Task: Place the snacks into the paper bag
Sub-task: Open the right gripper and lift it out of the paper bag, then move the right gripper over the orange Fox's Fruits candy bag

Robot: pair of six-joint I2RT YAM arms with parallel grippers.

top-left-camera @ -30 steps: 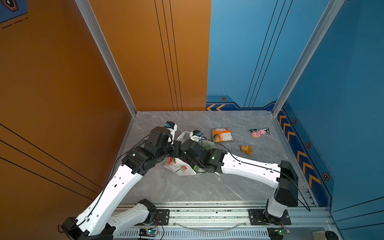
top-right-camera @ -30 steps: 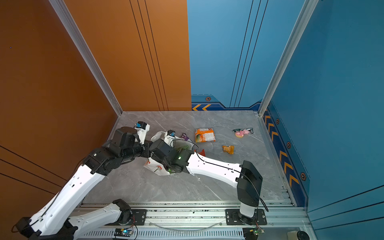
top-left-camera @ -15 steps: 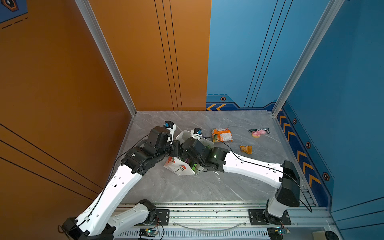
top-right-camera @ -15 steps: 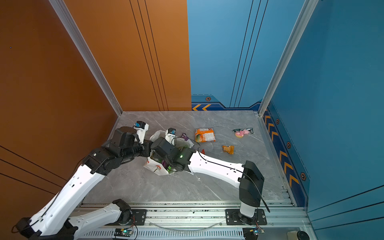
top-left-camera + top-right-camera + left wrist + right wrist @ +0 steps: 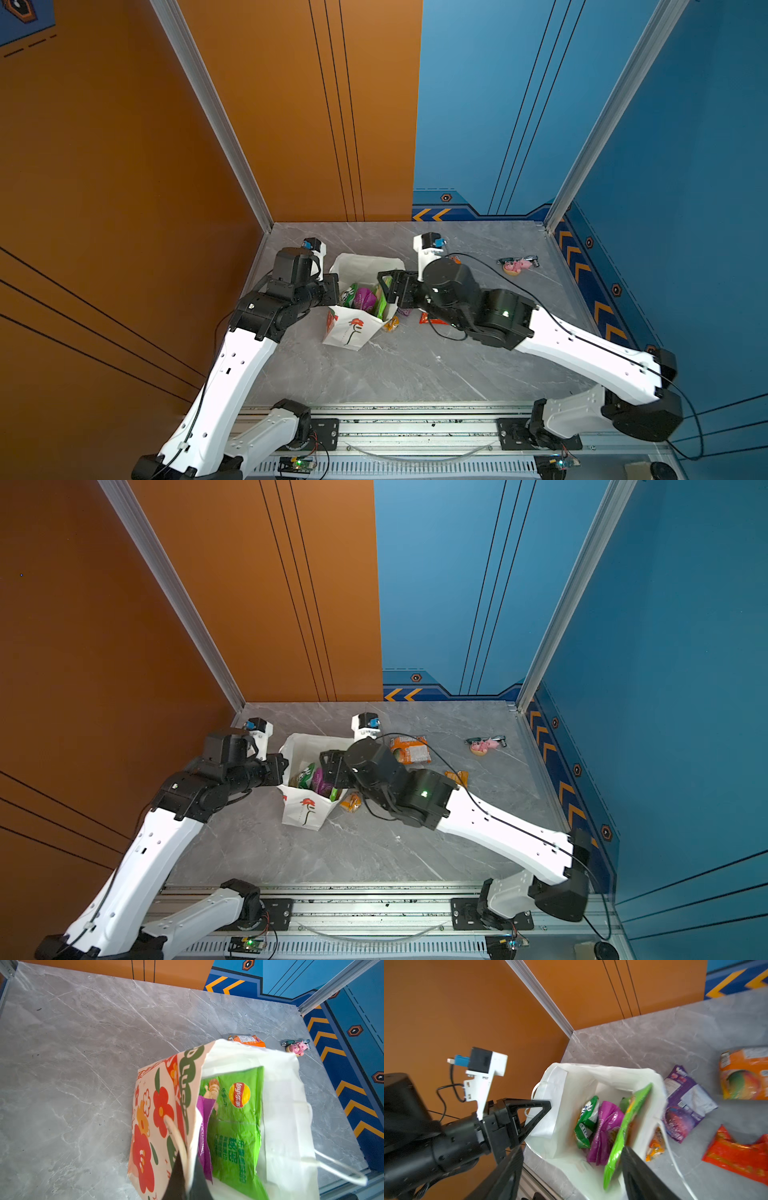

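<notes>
Three packets already stand in the paper bag [image 5: 353, 332] in both top views: small green packet [image 5: 350, 293], magenta packet [image 5: 365, 297], large green packet [image 5: 381, 297]. The bag sits left of centre on the table [image 5: 395, 374], mouth up. The left gripper [image 5: 336, 291] is at the bag's 9 o'clock, clamped on its wall. The right gripper [image 5: 388, 286] is at its 3 o'clock, jaws spread, nothing between them. Still out: orange packet [image 5: 409, 749] at 2 o'clock, red packet [image 5: 432, 319] at 4 o'clock, and a tiny orange-yellow packet [image 5: 351, 803] touching the bag's foot. The pink figurine [image 5: 517, 265], far off at 2 o'clock, is no snack.

Left wrist view: black fingers [image 5: 176, 1178] pinch the floral side wall by the cord handle.

Right wrist view: jaws wide over the mouth, and the large green packet leans free beside one finger. A purple packet [image 5: 685, 1105] lies just outside the bag.

Step, as I read it: the drop of the large green packet is finishing. Next, the right arm must lift clear of the rim and go for a nearby flat packet, which needs a low edge pinch. The left arm holds the mouth open.

Versus a second ago: the right jaws are wider, the wrist is drawn back toward 3 o'clock, and the bag mouth is uncovered. The bag and left gripper have shifted a little to the left.
</notes>
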